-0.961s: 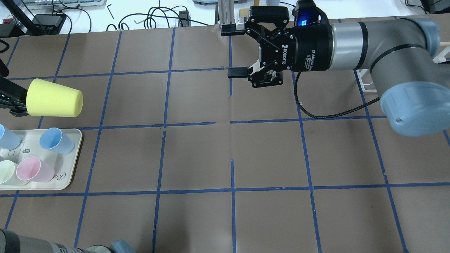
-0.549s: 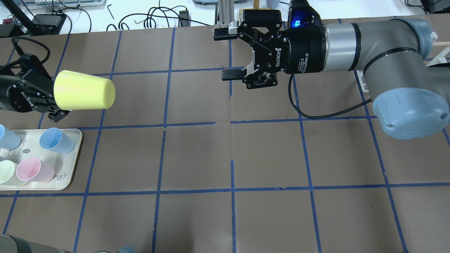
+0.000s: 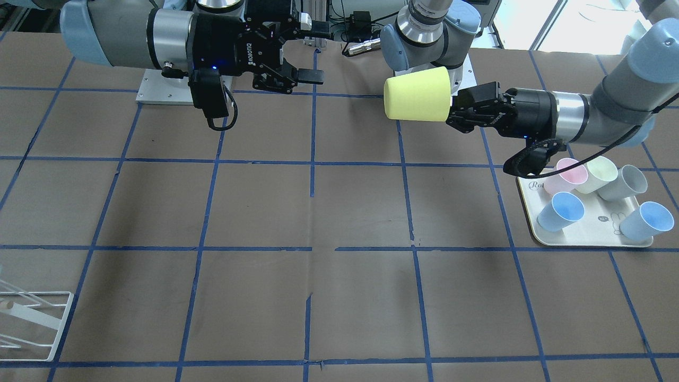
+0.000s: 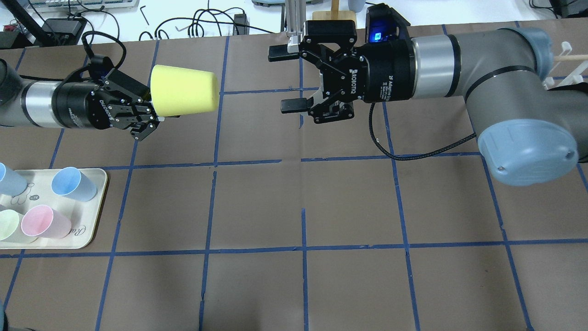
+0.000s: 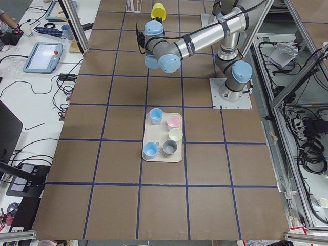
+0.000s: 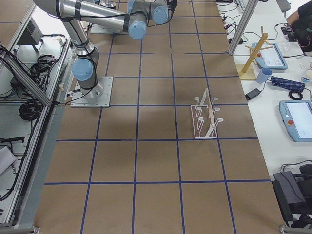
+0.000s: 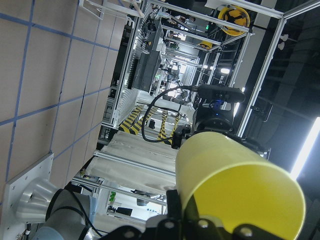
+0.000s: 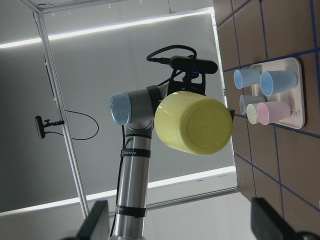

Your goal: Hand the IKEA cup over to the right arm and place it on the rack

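The bright yellow IKEA cup (image 4: 183,90) lies sideways in the air, its base pointing at the right arm. My left gripper (image 4: 148,111) is shut on its rim end and holds it well above the table; it also shows in the front view (image 3: 418,94), the left wrist view (image 7: 240,190) and the right wrist view (image 8: 193,123). My right gripper (image 4: 287,79) is open and empty, facing the cup about a grid square away. The white wire rack (image 6: 206,115) stands on the table's right part; its corner shows in the front view (image 3: 32,318).
A cream tray (image 4: 94,216) at the left holds several pastel cups: light blue (image 4: 72,184), pink (image 4: 46,221), pale yellow-green and grey (image 3: 626,183). A wooden stand (image 6: 253,53) is beyond the table edge. Cables and devices lie along the far white bench.
My left gripper has carried the yellow cup right and up towards the table's middle. My right gripper has slid left towards it, still open.
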Controlling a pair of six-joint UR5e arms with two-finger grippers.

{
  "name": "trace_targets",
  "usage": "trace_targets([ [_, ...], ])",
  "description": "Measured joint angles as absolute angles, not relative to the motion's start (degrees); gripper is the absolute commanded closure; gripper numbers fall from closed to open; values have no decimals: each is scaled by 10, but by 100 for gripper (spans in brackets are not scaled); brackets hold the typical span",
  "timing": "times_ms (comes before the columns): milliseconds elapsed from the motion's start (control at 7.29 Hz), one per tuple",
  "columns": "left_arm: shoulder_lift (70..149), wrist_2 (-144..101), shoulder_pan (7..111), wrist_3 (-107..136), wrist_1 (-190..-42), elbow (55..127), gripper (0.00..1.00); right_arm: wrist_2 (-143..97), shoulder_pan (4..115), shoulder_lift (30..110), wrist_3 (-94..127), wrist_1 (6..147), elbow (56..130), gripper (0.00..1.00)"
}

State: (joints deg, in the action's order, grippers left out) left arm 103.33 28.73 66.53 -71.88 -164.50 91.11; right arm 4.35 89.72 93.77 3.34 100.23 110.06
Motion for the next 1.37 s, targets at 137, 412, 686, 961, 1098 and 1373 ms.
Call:
trace_targets([
  [137, 1028, 270, 681, -719, -1648, 911, 98, 44, 898, 931, 36, 1003, 1101, 0],
  [412, 1018, 246, 706, -721, -1649, 912, 100, 43, 898, 919, 38, 1005, 1101, 0],
  [686, 1011, 234, 716, -724, -1650, 915, 100, 43, 899, 901, 37, 1006, 1097, 0],
  [961, 1003, 211, 735, -726, -1650, 916, 97, 32, 904, 893, 48, 1007, 1094, 0],
  [1098, 1000, 203, 742, -726, -1649, 917, 97, 19, 909, 893, 64, 1013, 1092, 0],
  [1373, 998, 198, 746, -724, -1649, 917, 94, 10, 914, 893, 91, 1026, 1089, 3],
])
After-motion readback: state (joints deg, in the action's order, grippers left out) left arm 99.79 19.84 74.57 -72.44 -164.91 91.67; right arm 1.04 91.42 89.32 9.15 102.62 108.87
